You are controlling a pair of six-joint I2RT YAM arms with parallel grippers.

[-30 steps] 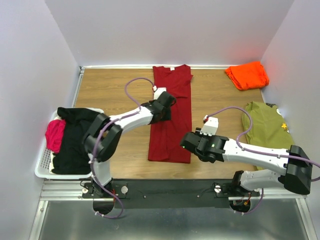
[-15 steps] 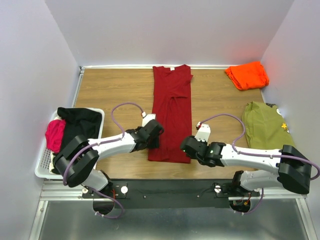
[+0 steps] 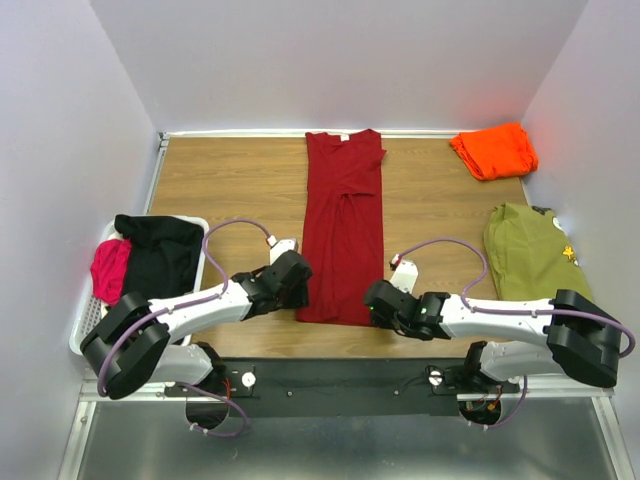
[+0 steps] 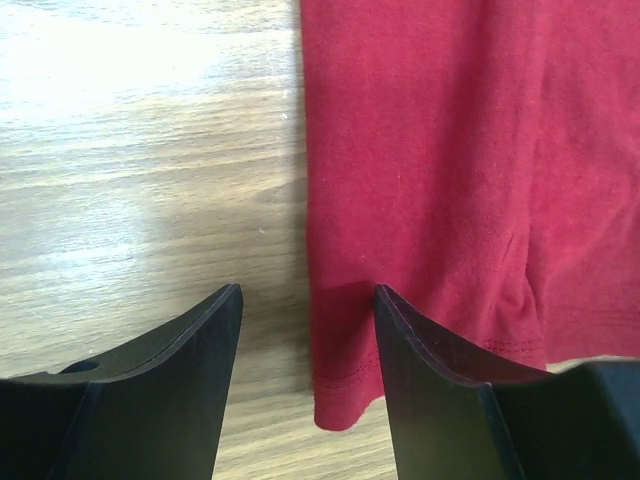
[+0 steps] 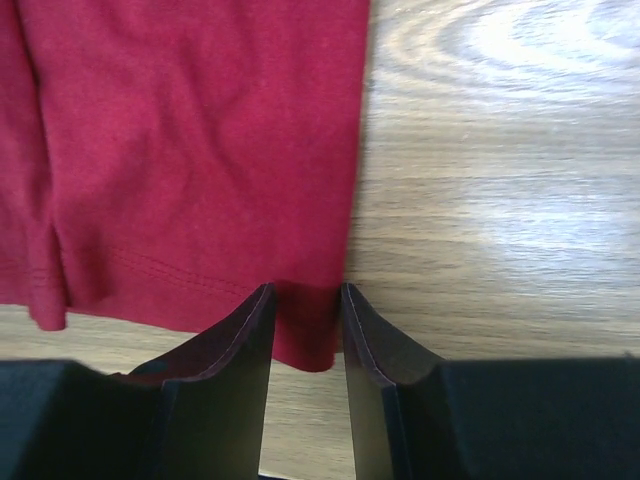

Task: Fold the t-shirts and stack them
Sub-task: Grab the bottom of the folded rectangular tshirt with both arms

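The dark red t-shirt point(image 3: 345, 230) lay flat in a long strip down the middle of the table point(image 3: 225, 185), with its neck at 12 o'clock and its hem at 6. The left gripper point(image 4: 305, 290) sat at the hem's 7 o'clock corner, its fingers wide apart over the cloth edge. The right gripper point(image 5: 305, 288) sat at the 5 o'clock corner. Its fingers were close together but not shut, with the hem corner between them. The orange t-shirt point(image 3: 493, 150) lay folded at 2 o'clock.
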